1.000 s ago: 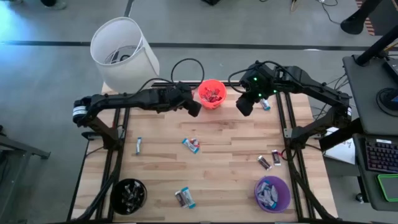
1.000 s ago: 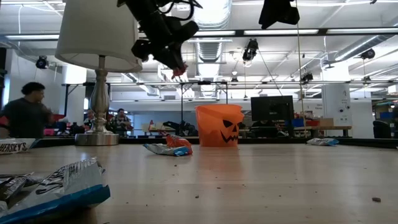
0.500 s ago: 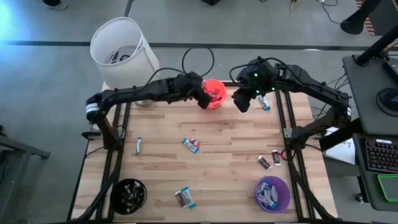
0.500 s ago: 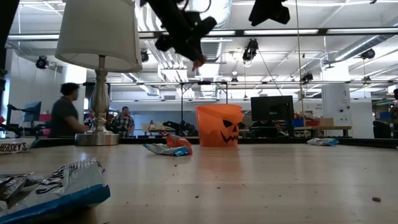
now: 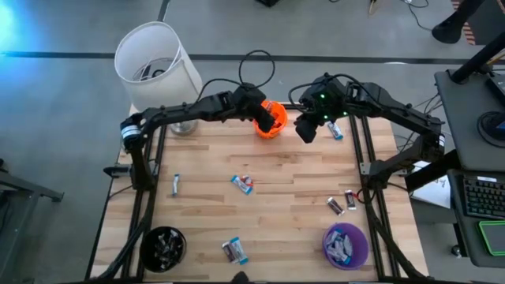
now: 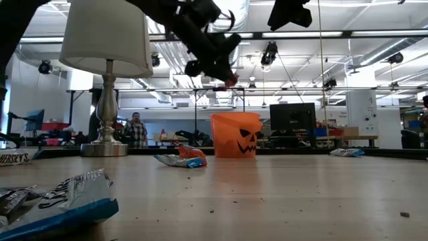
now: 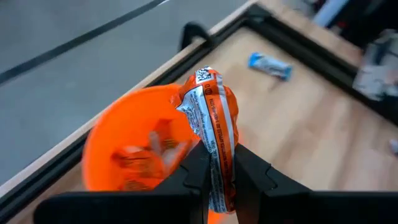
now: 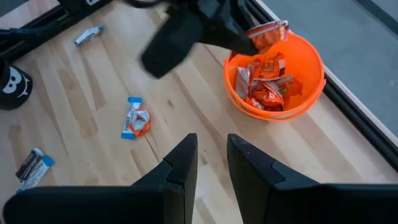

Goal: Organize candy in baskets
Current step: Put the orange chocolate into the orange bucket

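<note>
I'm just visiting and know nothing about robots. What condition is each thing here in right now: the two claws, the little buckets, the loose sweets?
Left gripper: shut on an orange-wrapped candy, above the orange bucket.
Right gripper: empty, fingers apart, raised beside the orange bucket.
Orange bucket: upright, partly filled with orange wrappers.
Purple bucket: upright, holds candy.
Black bucket: upright, holds dark candy.
Loose candies: scattered flat on the table.
Lamp: standing at the table's corner.
</note>
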Available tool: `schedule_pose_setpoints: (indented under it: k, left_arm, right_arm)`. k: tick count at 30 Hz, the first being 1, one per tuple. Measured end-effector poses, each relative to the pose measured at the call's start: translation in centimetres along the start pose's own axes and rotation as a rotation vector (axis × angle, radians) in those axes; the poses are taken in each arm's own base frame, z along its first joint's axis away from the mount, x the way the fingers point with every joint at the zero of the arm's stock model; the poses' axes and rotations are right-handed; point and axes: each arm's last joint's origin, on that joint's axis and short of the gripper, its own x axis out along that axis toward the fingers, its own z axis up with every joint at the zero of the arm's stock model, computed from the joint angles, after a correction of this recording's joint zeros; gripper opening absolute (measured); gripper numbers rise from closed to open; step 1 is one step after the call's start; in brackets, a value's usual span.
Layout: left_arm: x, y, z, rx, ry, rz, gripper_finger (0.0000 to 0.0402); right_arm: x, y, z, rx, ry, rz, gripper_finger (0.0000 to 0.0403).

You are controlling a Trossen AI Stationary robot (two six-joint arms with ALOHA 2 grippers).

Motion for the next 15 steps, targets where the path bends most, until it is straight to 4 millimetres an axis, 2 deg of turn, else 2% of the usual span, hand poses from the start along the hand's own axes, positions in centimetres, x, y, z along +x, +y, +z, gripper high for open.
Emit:
schedule_pose_setpoints:
  k: [3, 7, 15]
  left_arm:
    - [1.2, 1.5, -0.3, -0.042, 0.031, 0.021, 0.0026]
    - [2.1, 2.8, 0.0, -0.075, 0.056, -0.034, 0.0035]
    - [2.4, 2.9, 2.2, -0.059, 0.051, -0.051, 0.0084]
  right_arm:
    - [0.0, 0.0, -0.1, 0.008, 0.006, -0.001, 0.008]
    - [0.0, 0.0, -0.1, 0.011, 0.01, -0.002, 0.008]
    - [0.0, -0.1, -0.5, 0.014, 0.054, -0.012, 0.008]
